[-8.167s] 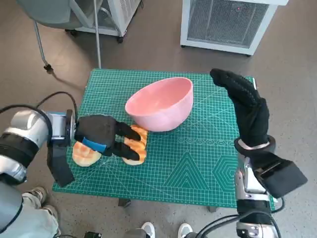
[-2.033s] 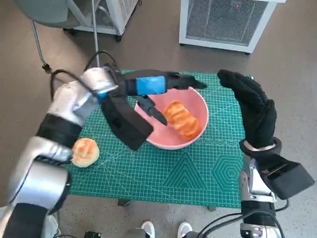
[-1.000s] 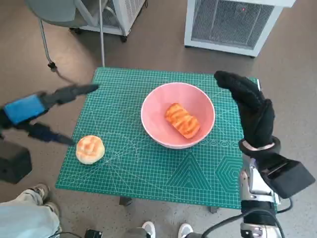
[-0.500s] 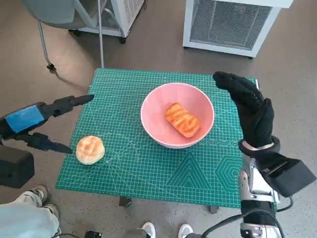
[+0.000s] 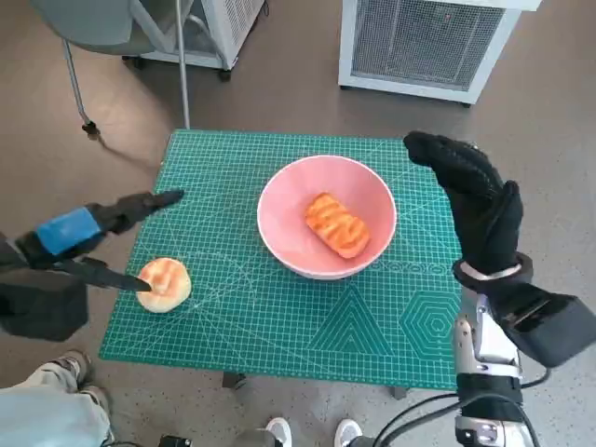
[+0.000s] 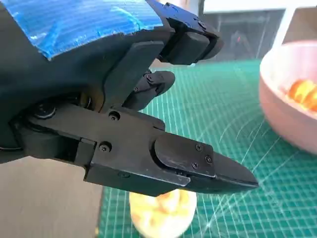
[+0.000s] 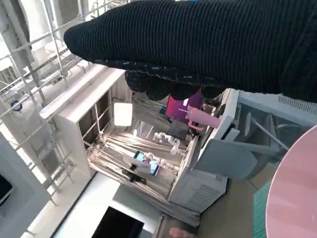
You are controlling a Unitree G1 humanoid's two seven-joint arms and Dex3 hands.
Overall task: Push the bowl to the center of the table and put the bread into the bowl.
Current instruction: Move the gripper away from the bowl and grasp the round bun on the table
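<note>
Bowl point(image 5: 326, 228) sits mid-desk point(image 5: 279, 326), one bread point(image 5: 337, 224) inside. Left hand point(image 5: 79, 244) has fingers point(image 6: 198, 166) spread, empty, hovering above and beside the round bun point(image 5: 164, 283), likely lining up a grasp. Right hand point(image 5: 475, 205) is held up in the air beside the bowl, holding nothing, probably idle. Left wrist view shows the bun below the fingers; right wrist view only bowl rim.

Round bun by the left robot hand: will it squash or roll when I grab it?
The round bun looks soft and puffy, so it probably dents under a firm pinch. Its domed shape may let it scoot or roll on the green mat. It is likely light for its size.
</note>
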